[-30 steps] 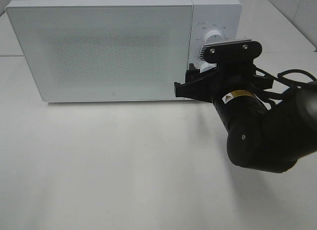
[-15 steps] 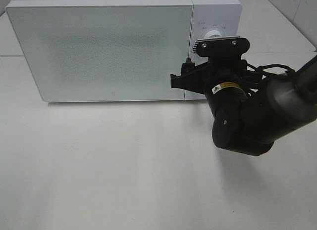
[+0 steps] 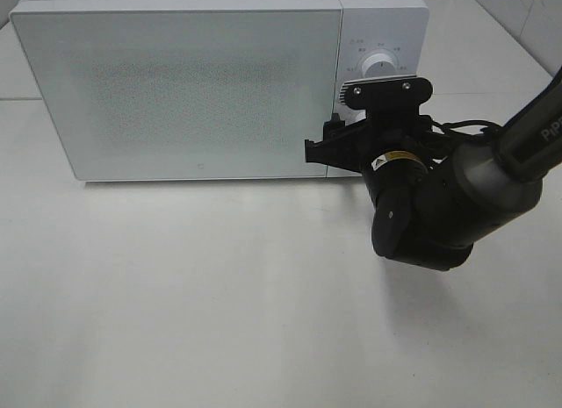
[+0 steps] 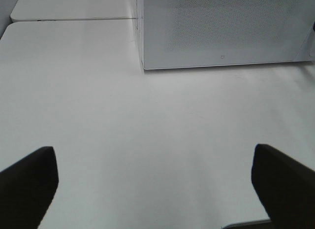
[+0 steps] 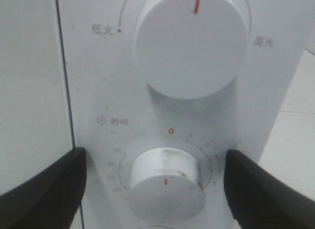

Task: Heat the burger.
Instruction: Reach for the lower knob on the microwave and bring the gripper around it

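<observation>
Realigned on microwave timer dial, right jaws wide, empty, astride it; left jaws wide, empty; timing presumably next.

The microwave sits on the table, the right claw before its right-hand lower dial.

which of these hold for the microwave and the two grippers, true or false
1. The microwave door is shut. True.
2. The left gripper is shut. False: it is open above the table.
3. The right gripper has its open jaws either side of the timer dial. True.
4. The right gripper grips the upper knob. False: that knob stands free.
</observation>
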`<state>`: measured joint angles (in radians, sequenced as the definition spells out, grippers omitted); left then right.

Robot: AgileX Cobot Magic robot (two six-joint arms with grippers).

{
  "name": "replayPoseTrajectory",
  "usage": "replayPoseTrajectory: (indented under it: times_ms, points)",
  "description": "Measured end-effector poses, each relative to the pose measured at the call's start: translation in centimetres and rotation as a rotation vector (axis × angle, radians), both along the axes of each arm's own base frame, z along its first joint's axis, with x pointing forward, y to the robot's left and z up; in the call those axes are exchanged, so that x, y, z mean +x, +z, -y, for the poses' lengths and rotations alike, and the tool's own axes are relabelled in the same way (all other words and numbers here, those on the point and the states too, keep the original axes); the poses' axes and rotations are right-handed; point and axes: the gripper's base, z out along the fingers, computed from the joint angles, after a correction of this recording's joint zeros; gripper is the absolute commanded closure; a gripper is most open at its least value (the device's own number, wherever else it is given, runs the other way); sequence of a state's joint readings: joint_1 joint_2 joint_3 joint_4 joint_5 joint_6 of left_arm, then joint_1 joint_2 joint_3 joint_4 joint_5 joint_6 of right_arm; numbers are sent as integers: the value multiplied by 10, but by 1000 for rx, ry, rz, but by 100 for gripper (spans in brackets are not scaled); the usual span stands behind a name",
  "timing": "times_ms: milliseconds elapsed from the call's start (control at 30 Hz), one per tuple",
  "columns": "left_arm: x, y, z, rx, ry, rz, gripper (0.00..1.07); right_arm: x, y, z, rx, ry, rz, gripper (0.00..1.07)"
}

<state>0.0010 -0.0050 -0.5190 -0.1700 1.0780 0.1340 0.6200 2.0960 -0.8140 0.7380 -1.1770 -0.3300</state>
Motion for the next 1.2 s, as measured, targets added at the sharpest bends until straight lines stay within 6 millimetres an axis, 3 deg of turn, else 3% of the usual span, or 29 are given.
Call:
replayPoseTrajectory:
  times_ms: [167, 233, 333, 400, 433, 500, 967, 1100, 1133, 1200]
  points:
    - [0, 0, 0, 0, 0, 0, 6, 0, -4, 0, 17, -4, -6, 47]
    - [0, 0, 0, 0, 0, 0, 6, 0, -7, 0, 27, -7, -15, 61]
    - [0, 0, 0, 0, 0, 0, 6, 0, -7, 0, 30, -13, -11, 68]
    - [0, 0, 0, 0, 0, 0, 6, 0, -7, 1, 33, -21, -7, 90]
    - [0, 0, 0, 0, 0, 0, 6, 0, -7, 1, 33, -21, -7, 90]
    - [0, 0, 0, 0, 0, 0, 6, 0, -7, 1, 33, -21, -7, 101]
    - [0, 0, 0, 0, 0, 0, 6, 0, -7, 0, 136, -22, -1, 106]
    - [0, 0, 0, 0, 0, 0, 6, -1, -8, 0, 403, -60, 7, 107]
    - [0, 0, 0, 0, 0, 0, 6, -1, -8, 0, 403, -60, 7, 107]
    - [0, 0, 0, 0, 0, 0, 6, -1, -8, 1, 601, -93, 11, 107]
